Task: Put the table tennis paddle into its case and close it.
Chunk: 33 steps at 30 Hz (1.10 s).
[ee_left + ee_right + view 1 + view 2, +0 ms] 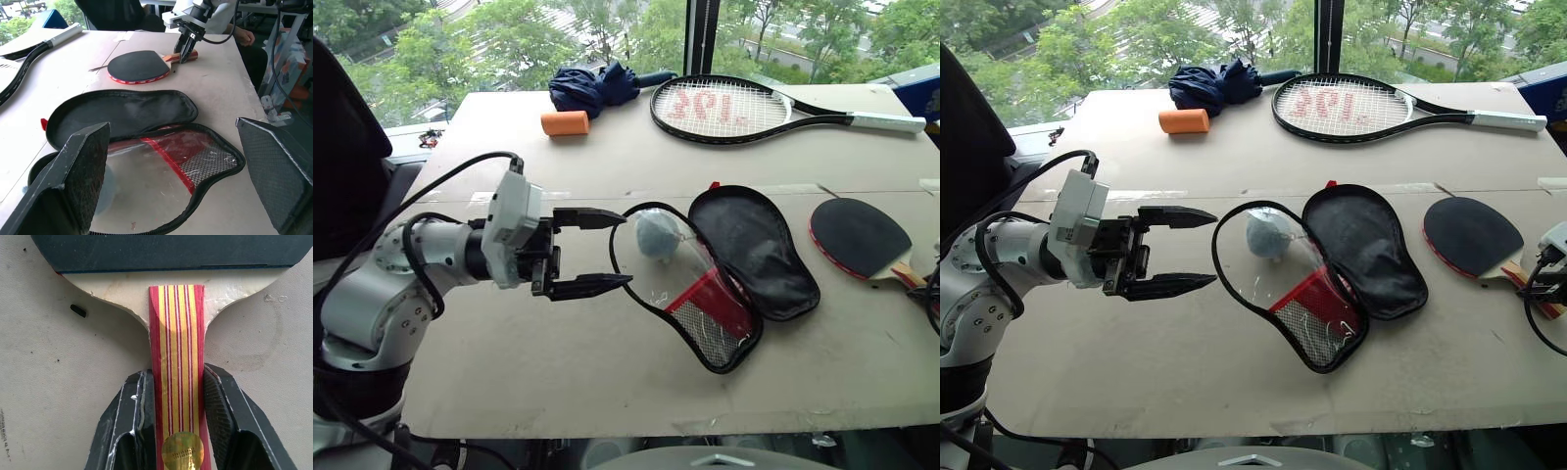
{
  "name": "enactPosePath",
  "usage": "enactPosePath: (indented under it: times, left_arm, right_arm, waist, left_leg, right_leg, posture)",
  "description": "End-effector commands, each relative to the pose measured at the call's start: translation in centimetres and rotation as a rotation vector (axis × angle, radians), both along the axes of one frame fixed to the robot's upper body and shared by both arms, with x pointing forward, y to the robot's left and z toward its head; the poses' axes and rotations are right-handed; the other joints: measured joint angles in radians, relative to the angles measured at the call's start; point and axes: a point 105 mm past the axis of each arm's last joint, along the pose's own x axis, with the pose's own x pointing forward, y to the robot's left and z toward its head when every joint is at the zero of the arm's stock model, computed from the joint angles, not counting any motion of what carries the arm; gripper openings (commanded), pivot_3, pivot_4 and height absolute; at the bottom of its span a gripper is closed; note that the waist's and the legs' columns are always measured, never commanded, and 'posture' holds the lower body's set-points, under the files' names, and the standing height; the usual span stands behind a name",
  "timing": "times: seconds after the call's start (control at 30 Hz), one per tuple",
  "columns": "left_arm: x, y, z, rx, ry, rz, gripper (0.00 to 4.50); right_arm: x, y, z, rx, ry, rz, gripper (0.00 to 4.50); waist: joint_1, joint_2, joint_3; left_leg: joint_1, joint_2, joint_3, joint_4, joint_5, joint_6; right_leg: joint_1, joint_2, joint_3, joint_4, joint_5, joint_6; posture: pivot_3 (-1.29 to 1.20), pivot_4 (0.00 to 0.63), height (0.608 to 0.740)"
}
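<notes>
Paddle (1474, 235) flat on the table (1234, 147) just right of the open case (1332, 274), right gripper (178, 396) clamped on its striped handle, left gripper (1175, 253) spread wide and empty left of the case, tennis racket (1351, 106), umbrella (1214, 86) and orange roll (1184, 120) beyond the case.

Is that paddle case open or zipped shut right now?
Open: the case lies spread in two halves on the table, a ball inside; the paddle lies beside it.

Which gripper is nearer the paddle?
Right. The right gripper straddles the paddle handle, fingers against both sides. The left gripper hangs open beside the case, well away.
</notes>
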Motion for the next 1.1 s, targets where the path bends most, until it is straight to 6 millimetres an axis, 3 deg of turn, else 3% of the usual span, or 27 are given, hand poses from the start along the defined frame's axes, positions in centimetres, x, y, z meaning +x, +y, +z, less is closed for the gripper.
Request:
enactPosePath:
  times: [0.03,0.1,0.23,0.43,0.57,0.8,1.1]
  left_arm:
    - [0.1,0.4,0.8,-0.004,-0.038,0.014,4.20]
    - [0.2,0.5,0.8,-0.004,-0.038,0.020,4.20]
    - [0.5,0.7,0.7,-0.003,-0.035,0.029,4.20]
    - [0.8,0.9,0.6,-0.002,-0.034,0.034,4.20]
    - [1.1,1.0,0.7,-0.006,-0.034,0.035,4.20]
    - [1.3,1.1,0.9,-0.004,-0.040,0.035,4.20]
    - [1.1,1.2,1.1,-0.006,-0.048,0.043,4.20]
  right_arm:
    - [1.4,4.6,5.6,0.128,-0.176,0.054,0.77]
    - [1.1,7.4,7.1,0.193,-0.207,0.070,0.77]
    - [-0.1,12.6,7.5,0.218,-0.198,0.124,0.77]
    - [0.0,16.1,5.8,0.237,-0.223,0.008,0.77]
    - [-1.7,20.2,4.0,0.262,-0.212,0.139,0.77]
    - [-1.9,19.7,1.9,0.253,-0.150,0.045,0.77]
    - [-1.0,19.6,0.8,0.222,-0.107,-0.014,0.77]
  waist:
    - [-0.002,0.004,0.002]
    - [-0.002,0.006,0.003]
    - [0.009,0.004,0.003]
    - [0.022,0.001,0.003]
    - [0.028,0.001,0.003]
    - [0.019,0.001,0.003]
    - [0.000,0.001,0.003]
  left_leg:
    - [0.000,0.000,0.001,0.000,0.000,0.000]
    - [-0.001,0.001,0.002,-0.001,0.000,0.000]
    - [-0.002,0.002,0.000,-0.001,0.000,0.000]
    - [-0.003,0.001,0.000,0.001,0.000,0.000]
    - [-0.003,0.001,-0.001,-0.001,0.000,0.000]
    - [-0.002,0.001,0.000,0.000,0.000,0.000]
    - [-0.002,0.001,0.000,-0.001,0.000,0.000]
  right_leg:
    - [-0.001,0.000,0.001,0.000,0.000,0.000]
    - [-0.002,0.001,0.002,0.001,0.000,0.000]
    - [-0.002,0.002,0.000,0.000,0.000,0.000]
    - [-0.002,0.001,0.000,-0.001,0.000,0.000]
    - [-0.003,0.001,-0.001,-0.001,0.000,0.000]
    - [-0.003,0.001,0.000,0.000,0.000,0.000]
    - [-0.003,0.001,0.000,0.000,0.000,0.000]
  posture:
    - [0.00,0.150,0.726]
    - [0.00,0.150,0.726]
    - [0.00,0.150,0.726]
    - [0.00,0.150,0.726]
    - [0.00,0.150,0.726]
    - [0.00,0.150,0.726]
    - [0.00,0.150,0.726]
